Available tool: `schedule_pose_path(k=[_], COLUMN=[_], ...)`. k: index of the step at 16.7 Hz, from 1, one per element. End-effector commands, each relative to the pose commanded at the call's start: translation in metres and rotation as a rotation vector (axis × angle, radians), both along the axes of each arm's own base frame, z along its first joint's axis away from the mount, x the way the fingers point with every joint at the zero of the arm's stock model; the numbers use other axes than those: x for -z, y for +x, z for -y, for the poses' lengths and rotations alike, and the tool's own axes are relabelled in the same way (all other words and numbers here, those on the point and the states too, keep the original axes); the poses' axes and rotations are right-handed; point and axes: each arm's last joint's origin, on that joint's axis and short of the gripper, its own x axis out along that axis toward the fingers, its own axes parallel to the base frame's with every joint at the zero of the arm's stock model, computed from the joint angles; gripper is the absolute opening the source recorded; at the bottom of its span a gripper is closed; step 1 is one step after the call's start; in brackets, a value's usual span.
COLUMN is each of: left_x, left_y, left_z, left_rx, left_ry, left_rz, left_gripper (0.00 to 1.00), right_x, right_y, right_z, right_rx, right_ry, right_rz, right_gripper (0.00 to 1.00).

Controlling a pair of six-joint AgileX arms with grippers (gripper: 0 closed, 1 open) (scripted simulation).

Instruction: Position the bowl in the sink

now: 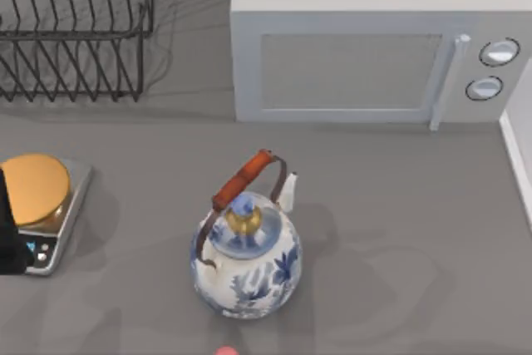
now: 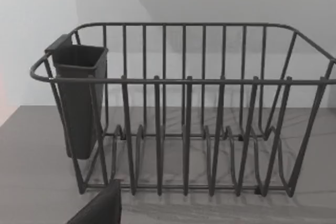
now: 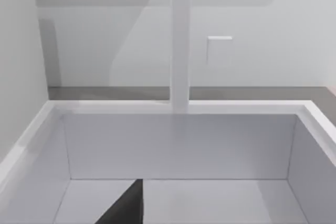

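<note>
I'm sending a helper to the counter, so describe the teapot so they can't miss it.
Start at the grey microwave at the back of the counter; the teapot stands in front of it, near the counter's front edge. It is round, white with blue flowers, a brass knob and an arched reddish-brown handle, unlike the flat scale at left.

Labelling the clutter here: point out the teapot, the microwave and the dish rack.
teapot (image 1: pixel 247 265): top view, painted belly.
microwave (image 1: pixel 349 70): top view, door window.
dish rack (image 2: pixel 184 81): left wrist view, front top rail.
</note>
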Motion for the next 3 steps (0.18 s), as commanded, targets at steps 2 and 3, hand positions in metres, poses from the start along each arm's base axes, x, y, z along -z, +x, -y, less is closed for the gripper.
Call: schedule_pose_path(k=[2,3], left_x=[0.0000,0.0000], left_y=[0.0000,0.0000], left_z=[0.0000,0.0000], left_rx=[0.000,0.000], left_ry=[0.000,0.000], left_rz=[0.000,0.000], left_gripper=[1.00,1.00], right_x=[0.0000,0.0000], right_y=[0.0000,0.0000], right_z=[0.0000,0.0000], right_rx=[0.000,0.000], right_ry=[0.000,0.000], right_rz=[0.000,0.000], right_gripper=[1.00,1.00])
